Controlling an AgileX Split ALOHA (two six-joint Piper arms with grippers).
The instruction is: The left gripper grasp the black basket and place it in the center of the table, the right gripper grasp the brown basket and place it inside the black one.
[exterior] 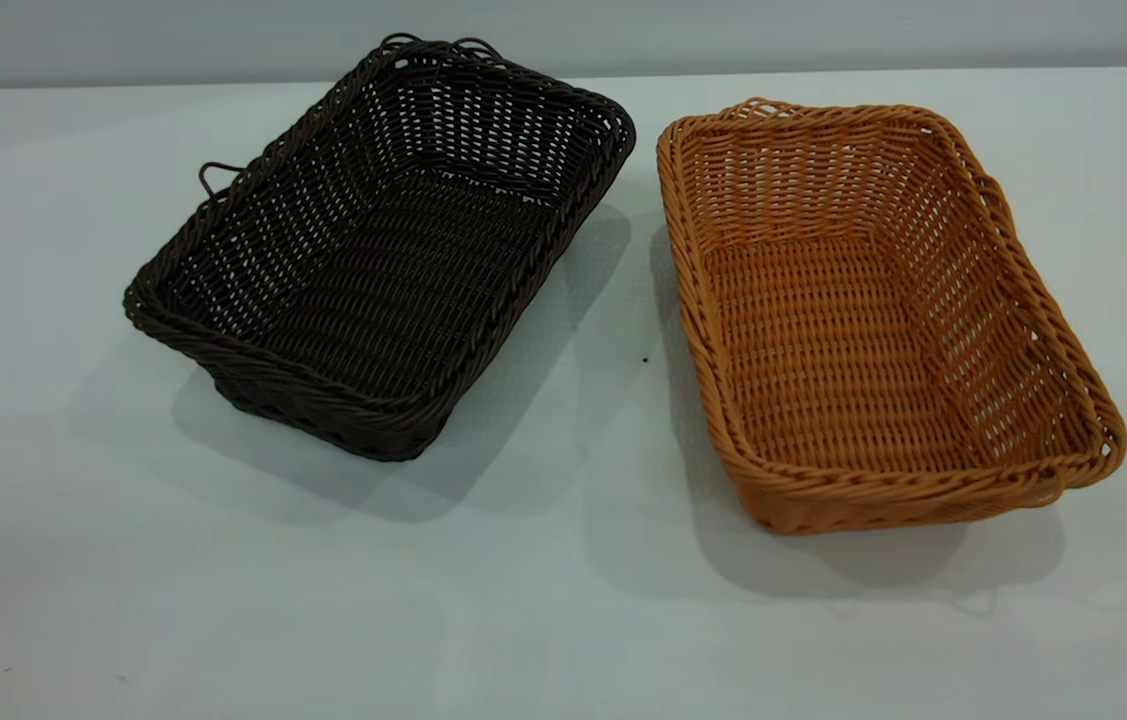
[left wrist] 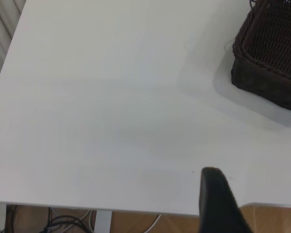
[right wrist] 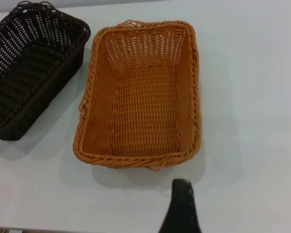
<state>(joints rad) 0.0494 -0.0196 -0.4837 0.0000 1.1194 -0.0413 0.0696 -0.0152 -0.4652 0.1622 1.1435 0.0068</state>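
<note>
The dark woven wicker basket (exterior: 383,250) lies diagonally left on the pale surface (exterior: 563,620), nearest the left tool (left wrist: 218,204); tool state: cannot tell.

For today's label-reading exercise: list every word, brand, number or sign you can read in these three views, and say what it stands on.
None: no readable text shows in any view.
The black basket is plain woven wicker, no tag or label.
The brown basket is likewise unmarked.
The table is bare of print; only a tiny dark speck lies between the baskets.
</note>
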